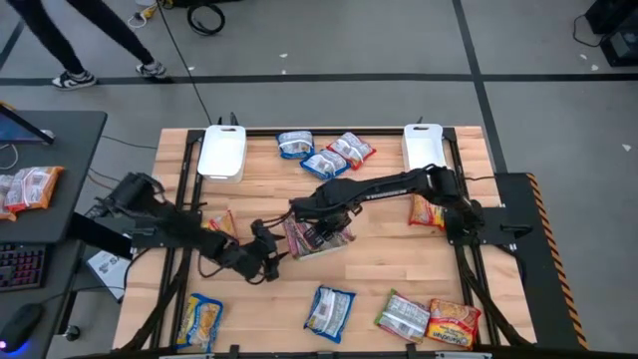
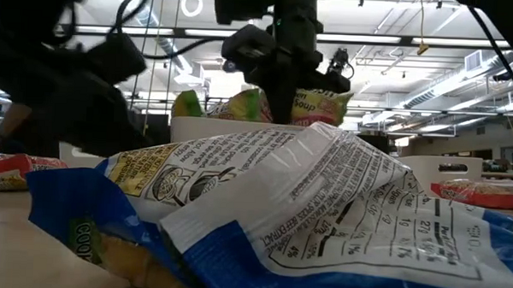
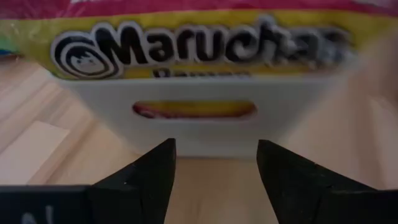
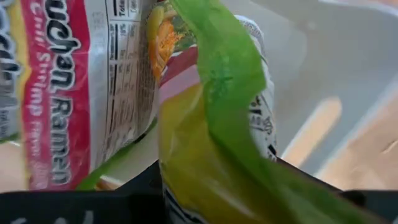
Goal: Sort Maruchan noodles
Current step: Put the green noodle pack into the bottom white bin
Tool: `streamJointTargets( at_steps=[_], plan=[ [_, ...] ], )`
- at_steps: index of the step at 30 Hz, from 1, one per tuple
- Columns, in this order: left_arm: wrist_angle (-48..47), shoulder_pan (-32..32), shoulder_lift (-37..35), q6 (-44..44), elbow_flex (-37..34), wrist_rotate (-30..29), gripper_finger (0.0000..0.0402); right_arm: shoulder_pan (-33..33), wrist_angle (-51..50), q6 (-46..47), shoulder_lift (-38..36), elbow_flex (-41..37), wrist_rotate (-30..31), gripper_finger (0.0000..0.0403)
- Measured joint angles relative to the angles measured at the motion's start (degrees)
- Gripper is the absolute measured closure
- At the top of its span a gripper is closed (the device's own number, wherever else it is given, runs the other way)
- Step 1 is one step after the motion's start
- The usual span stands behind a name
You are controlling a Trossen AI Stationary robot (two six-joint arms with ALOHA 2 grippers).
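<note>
Roughly ten noodle packets (image 1: 328,309), three trays (image 1: 221,153)

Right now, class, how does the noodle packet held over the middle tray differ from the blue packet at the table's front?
The held packet is green and pink; the blue packet is blue and white. The held packet hangs in the right hand over the middle tray; the blue packet lies flat on the table, untouched. Both are Maruchan ramen packets.
</note>
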Motion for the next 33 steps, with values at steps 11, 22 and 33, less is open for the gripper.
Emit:
streamJointTargets(
  at_steps=[11,22,33],
  plan=[
    [17.13,5.71,8.54,13.99,2.37,7.8,0.0175,-0.16,-0.25,9.62,2.85,-0.09,-1.63,0.0247],
    [15.55,5.21,9.62,16.97,3.3,8.09,0.0175,0.99,2.69,9.21,1.14,-0.11,-3.86,0.0178],
    [14.75,4.96,9.19,15.8,3.43,8.33,0.0175,2.45,3.72,-0.9,-7.44,0.04,6.53,0.016]
  ],
)
